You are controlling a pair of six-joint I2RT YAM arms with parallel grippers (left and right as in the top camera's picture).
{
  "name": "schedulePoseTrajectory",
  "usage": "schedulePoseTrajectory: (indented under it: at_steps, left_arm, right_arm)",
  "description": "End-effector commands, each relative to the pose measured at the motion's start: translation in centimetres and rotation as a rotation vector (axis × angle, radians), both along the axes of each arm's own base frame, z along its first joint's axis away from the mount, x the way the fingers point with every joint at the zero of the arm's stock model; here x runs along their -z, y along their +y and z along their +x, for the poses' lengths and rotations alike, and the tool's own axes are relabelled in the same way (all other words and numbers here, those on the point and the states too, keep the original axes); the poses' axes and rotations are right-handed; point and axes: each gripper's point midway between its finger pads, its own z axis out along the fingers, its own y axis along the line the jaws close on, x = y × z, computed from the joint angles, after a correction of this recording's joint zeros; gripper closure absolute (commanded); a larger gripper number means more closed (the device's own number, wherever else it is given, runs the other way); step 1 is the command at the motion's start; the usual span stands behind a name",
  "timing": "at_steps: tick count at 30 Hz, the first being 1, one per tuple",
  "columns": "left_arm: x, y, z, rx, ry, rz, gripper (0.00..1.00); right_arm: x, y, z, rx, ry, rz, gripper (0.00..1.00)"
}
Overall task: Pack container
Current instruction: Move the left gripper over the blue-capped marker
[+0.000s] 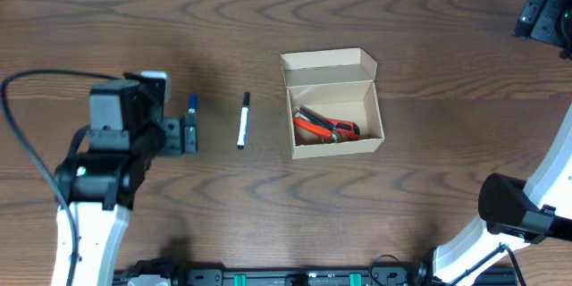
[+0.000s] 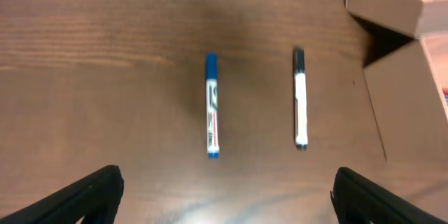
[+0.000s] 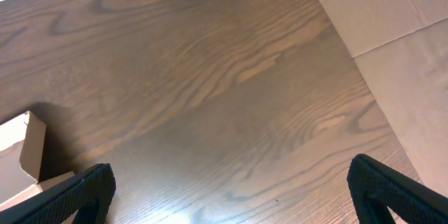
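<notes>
Fingers (image 2: 84,199) spread wide and empty on the left gripper (image 2: 225,192), poised over the left half of the table (image 1: 429,214); blue marker (image 2: 212,105) lies just ahead of it, black marker (image 2: 299,98) beside that, both unpacked; the container (image 1: 332,147) sits mid-table, nearer the far edge, flap lid up, orange-red items (image 1: 326,127) already inside; right gripper (image 3: 231,189) out by the right edge, equally wide, holding nothing; packing seems partly done, with two markers and the lid-closing left.

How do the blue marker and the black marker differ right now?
The blue marker has blue ends; the black marker black ones. The black marker lies nearer the container than the blue marker. Overhead, the left gripper hides most of the blue marker; the black marker shows whole. Both have white barrels and lie flat, roughly parallel, outside the container.
</notes>
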Motion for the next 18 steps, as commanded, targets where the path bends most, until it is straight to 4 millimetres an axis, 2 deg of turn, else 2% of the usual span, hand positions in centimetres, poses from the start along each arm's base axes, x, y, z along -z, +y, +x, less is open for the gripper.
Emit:
schedulePoseTrajectory:
  at_steps: [1,4,8,12,18]
  left_arm:
    - [1.3,-0.1,1.5,-0.041,0.046,-0.023,0.05]
    - [3.6,0.1,2.2,-0.049,0.118,-0.004,0.05]
    - [6.9,1.4,3.1,-0.088,0.213,0.067,0.05]
    - [9.8,1.4,3.2,-0.086,0.306,0.078,0.05]
    - [12.9,1.4,3.3,-0.084,0.398,0.088,0.05]
  right_arm:
    - [-0.1,-0.4,-0.1,0.02,-0.003,-0.004,0.01]
    - [-0.1,-0.3,-0.1,0.019,-0.003,-0.004,0.01]
    - [-0.1,-0.3,-0.1,0.019,-0.003,-0.004,0.01]
    - [-0.1,-0.4,-0.1,0.02,-0.003,-0.004,0.01]
    - [-0.1,-0.4,-0.1,0.02,-0.003,-0.004,0.01]
